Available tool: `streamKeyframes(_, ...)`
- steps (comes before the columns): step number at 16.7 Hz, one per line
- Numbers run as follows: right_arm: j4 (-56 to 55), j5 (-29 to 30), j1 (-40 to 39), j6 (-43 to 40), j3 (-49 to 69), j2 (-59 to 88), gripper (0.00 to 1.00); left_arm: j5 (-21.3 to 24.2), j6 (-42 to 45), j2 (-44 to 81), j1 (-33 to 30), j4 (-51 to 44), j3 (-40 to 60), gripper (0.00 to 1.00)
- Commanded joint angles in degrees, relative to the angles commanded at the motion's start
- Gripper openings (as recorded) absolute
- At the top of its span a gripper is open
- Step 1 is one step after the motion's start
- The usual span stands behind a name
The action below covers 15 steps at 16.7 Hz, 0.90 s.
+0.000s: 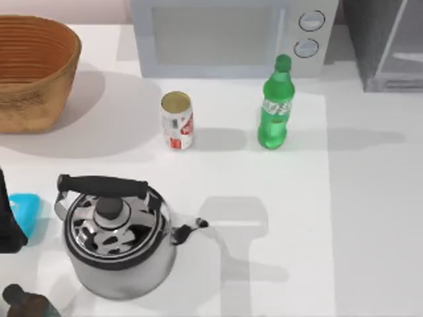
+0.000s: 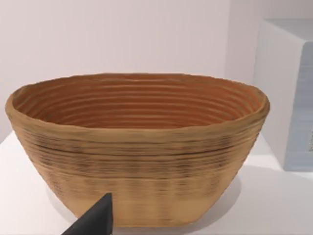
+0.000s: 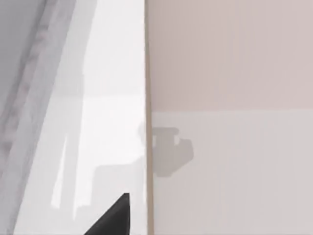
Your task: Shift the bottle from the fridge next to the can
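White table (image 1: 370, 231), bottle (image 1: 275, 105) upright near can (image 1: 177, 121)

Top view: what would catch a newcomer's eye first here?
Probably the shiny kettle with its black handle, large at the front left of the table. Next, the green bottle standing upright in front of the microwave, apart from the can on its left. The basket sits at the back left.

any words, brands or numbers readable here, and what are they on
None can be read.
White can: red markings, too blurred to read.
Green bottle: pale label band, too blurred to read.
Microwave: two round knobs, no legible marks.
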<state>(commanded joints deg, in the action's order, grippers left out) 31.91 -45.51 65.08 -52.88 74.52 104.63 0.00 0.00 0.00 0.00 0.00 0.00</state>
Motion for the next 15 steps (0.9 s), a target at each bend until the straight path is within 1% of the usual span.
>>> streamKeyframes(3, -9.79, 1.88, -7.2, 11.12, -0.44, -0.1, 1.0, 0.0, 0.0, 0.0, 0.0, 0.0, 0.0, 1.0)
streamKeyframes(6, -15.01, 2.99, -11.33, 16.9, -0.62, -0.08, 1.0, 0.0, 0.0, 0.0, 0.0, 0.0, 0.0, 1.0)
streamKeyframes(13, -16.02, 3.15, -11.52, 17.79, -0.99, -0.43, 1.0, 0.0, 0.0, 0.0, 0.0, 0.0, 0.0, 1.0)
streamKeyframes(15, -17.36, 4.85, -13.45, 19.54, -1.68, -0.97, 1.0, 0.0, 0.0, 0.0, 0.0, 0.0, 0.0, 1.0)
